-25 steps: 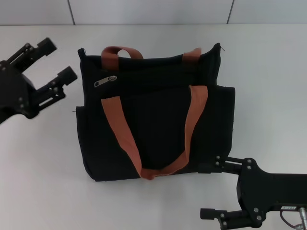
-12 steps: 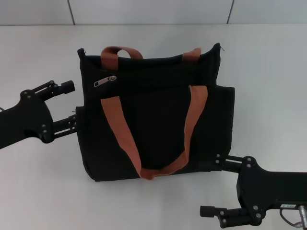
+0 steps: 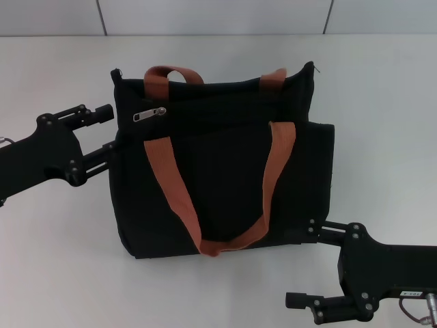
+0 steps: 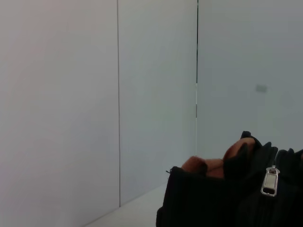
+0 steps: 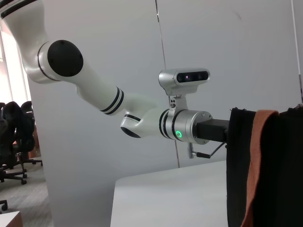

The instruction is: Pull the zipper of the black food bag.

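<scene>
The black food bag [image 3: 225, 178] stands upright on the white table, its two rust-orange handles on top. The silver zipper pull [image 3: 149, 115] sits near the bag's upper left corner, at the left end of its track. My left gripper [image 3: 108, 128] is open, its fingertips right at the bag's left edge, a short way left of the pull. The left wrist view shows the pull [image 4: 270, 181] on the black fabric [image 4: 213, 203]. My right gripper [image 3: 308, 265] is open and empty at the bag's lower right corner.
The white table [image 3: 382, 89] spreads around the bag, with a light panelled wall [image 3: 205, 17] behind. In the right wrist view my white left arm [image 5: 142, 118] reaches to the bag's far side [image 5: 270, 179].
My left gripper has swung down to the bag's left edge near the zipper pull. The bag and right arm have not moved.
</scene>
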Controlling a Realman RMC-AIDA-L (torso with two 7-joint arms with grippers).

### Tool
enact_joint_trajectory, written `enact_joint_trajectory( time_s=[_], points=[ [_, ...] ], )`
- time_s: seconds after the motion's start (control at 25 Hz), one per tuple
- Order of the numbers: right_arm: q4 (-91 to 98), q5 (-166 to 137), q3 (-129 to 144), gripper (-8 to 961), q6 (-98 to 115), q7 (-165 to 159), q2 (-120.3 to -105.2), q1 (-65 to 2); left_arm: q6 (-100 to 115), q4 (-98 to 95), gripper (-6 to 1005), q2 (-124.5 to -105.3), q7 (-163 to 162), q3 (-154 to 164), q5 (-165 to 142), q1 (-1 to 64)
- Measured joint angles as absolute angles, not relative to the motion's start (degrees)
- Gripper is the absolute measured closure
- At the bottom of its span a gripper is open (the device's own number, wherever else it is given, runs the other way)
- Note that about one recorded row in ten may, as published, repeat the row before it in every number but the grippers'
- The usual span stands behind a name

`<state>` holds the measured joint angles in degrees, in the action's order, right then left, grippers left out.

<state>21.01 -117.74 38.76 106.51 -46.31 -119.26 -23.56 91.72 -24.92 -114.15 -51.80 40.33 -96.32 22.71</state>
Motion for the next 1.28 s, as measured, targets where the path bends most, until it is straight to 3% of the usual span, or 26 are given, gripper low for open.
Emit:
enact_joint_trajectory(
  time_s=[0.36, 0.56, 0.68, 0.96, 1.28],
  points=[
    [20.9, -117.7, 38.1, 147, 106.5, -46.3, -119.26, -23.8, 94.0, -25.4, 489, -114.63, -51.5, 39.7, -96.2, 22.4],
    [20.4, -117.2, 34.5, 148, 110.5, -46.3, -119.36, -24.1, 96.6, -25.6, 733, -114.8, -51.3, 39.3, -96.1, 22.3],
    [19.2, -115.6, 32.8, 148, 113.7, -46.8, -119.37, -24.5, 96.9, -25.9, 928, -115.25, -50.8, 38.9, -96.1, 22.2],
    [18.1, -102.6, 31.3, 149, 119.8, -63.8, -119.29, -28.2, 97.8, -26.1, 973, -116.39, -47.9, 37.4, -96.1, 22.0],
    [30.6, -99.1, 32.9, 151, 114.0, -98.1, -119.16, -36.2, 99.9, -26.1, 971, -117.65, -43.7, 34.6, -96.1, 21.3]
  ],
)
